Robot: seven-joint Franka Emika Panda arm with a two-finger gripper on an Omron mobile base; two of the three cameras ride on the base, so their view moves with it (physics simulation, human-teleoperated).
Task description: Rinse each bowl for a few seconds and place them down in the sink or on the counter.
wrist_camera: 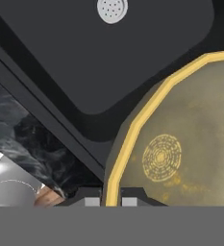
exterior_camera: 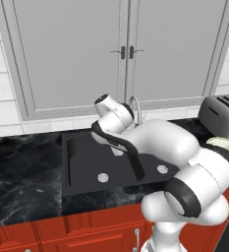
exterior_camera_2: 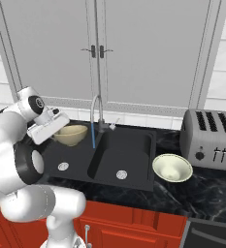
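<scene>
My gripper [wrist_camera: 111,201] is shut on the rim of the tan-gold bowl [wrist_camera: 180,144], whose yellow edge runs between the two fingertips. In the right base view this bowl [exterior_camera_2: 72,134] hangs over the left basin of the black sink [exterior_camera_2: 134,145], with the gripper [exterior_camera_2: 60,128] at its left edge. It is just left of a thin blue stream of water [exterior_camera_2: 93,136] falling from the faucet [exterior_camera_2: 96,104]. The pale cream bowl [exterior_camera_2: 171,167] sits upright on the counter [exterior_camera_2: 206,189] right of the sink. It peeks out behind my arm in the left base view [exterior_camera: 226,144].
A silver toaster [exterior_camera_2: 211,138] stands on the counter behind the cream bowl. Grey cabinet doors [exterior_camera_2: 148,53] rise behind the sink. Each basin has a round drain [exterior_camera_2: 121,174]. The left basin's floor [wrist_camera: 108,62] lies below the held bowl. Red cabinet fronts [exterior_camera_2: 124,225] run under the counter.
</scene>
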